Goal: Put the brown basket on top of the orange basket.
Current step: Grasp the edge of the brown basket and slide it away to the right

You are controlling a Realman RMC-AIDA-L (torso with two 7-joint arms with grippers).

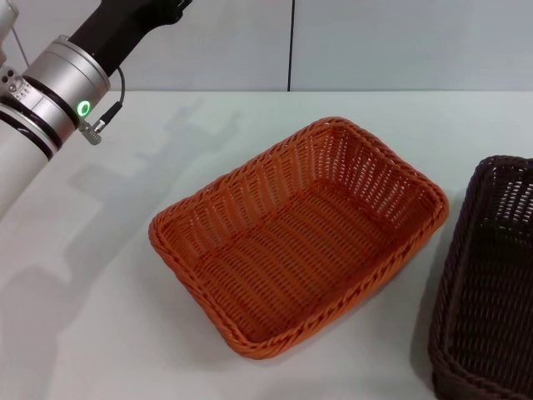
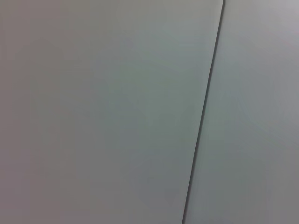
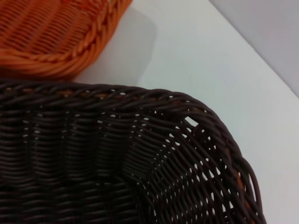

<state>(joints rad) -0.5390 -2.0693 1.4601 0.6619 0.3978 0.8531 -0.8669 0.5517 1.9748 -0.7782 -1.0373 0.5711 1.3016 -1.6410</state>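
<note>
At the far left the left arm is raised above the desk, well away from both baskets. Its wrist view shows only a plain wall, but its hand is spread.

In the middle of the desk sits the orange basket, empty and lying at an angle.

At the right edge the brown basket rests on the desk just beside the orange one — near it, apparently not touching, and not lifted.

The right wrist view looks closely down on the brown basket's braided rim, so the right arm seems to be close over it, but the right hand is not visible — its state cannot be told.

I judge that the stacking has not begun: grasping, lifting and placing all remain.
</note>
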